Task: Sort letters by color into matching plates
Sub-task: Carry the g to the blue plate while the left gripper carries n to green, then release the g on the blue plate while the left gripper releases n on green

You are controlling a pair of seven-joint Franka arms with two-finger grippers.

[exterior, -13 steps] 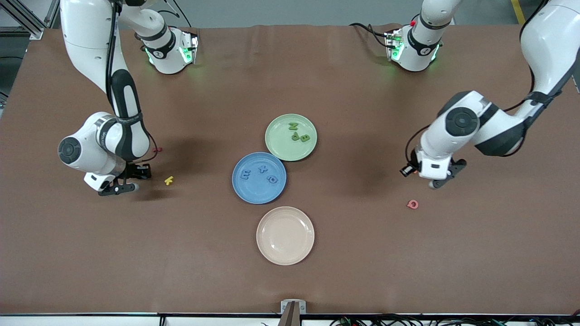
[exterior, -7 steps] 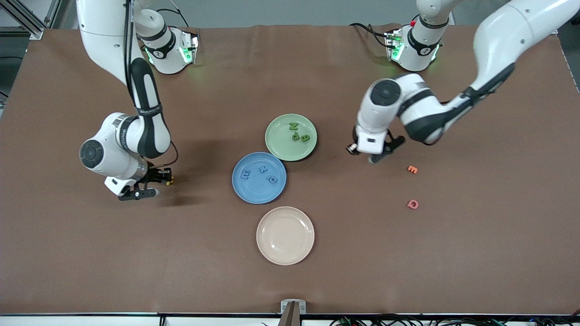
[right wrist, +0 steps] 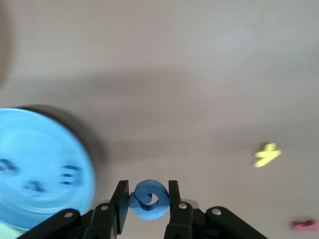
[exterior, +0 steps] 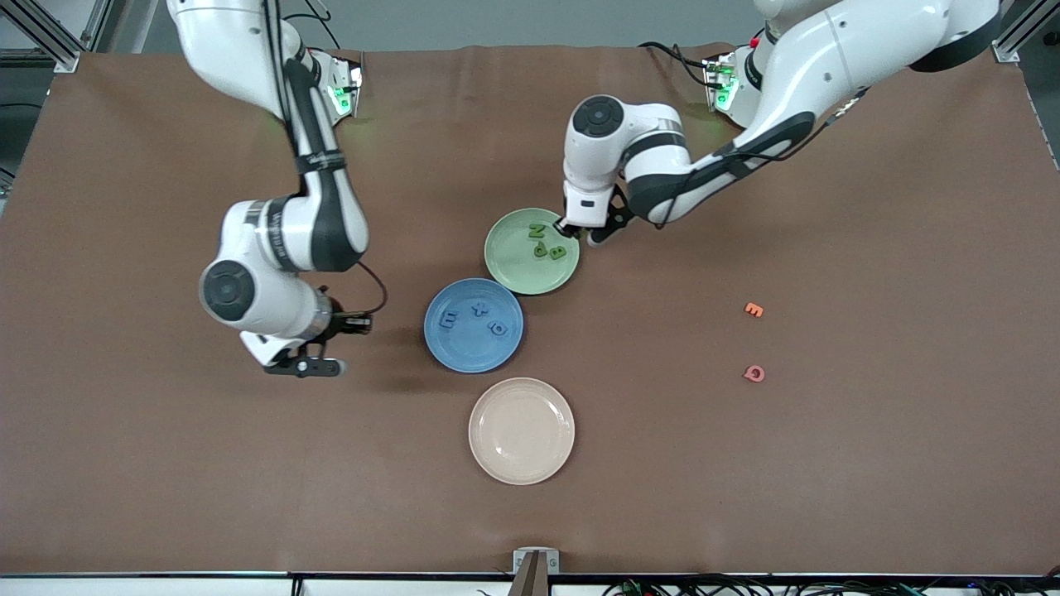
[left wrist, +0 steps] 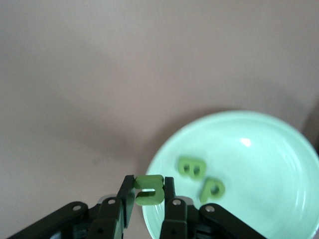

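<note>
Left tool [left wrist: 148, 201] clamped on small green foam letter [left wrist: 149, 189], over pale green round plate [exterior: 513, 273] rim for drop. Right tool [right wrist: 148, 205] clamped on small blue foam letter [right wrist: 148, 199], over bench [exterior: 745, 480] near blue round plate [exterior: 464, 352].

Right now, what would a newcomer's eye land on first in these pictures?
Both grippers carry a letter: the left gripper, over the green plate's rim, is shut on a green letter; the right gripper, over bare table beside the blue plate, is shut on a blue letter. Each of those two plates already has three matching letters.
</note>
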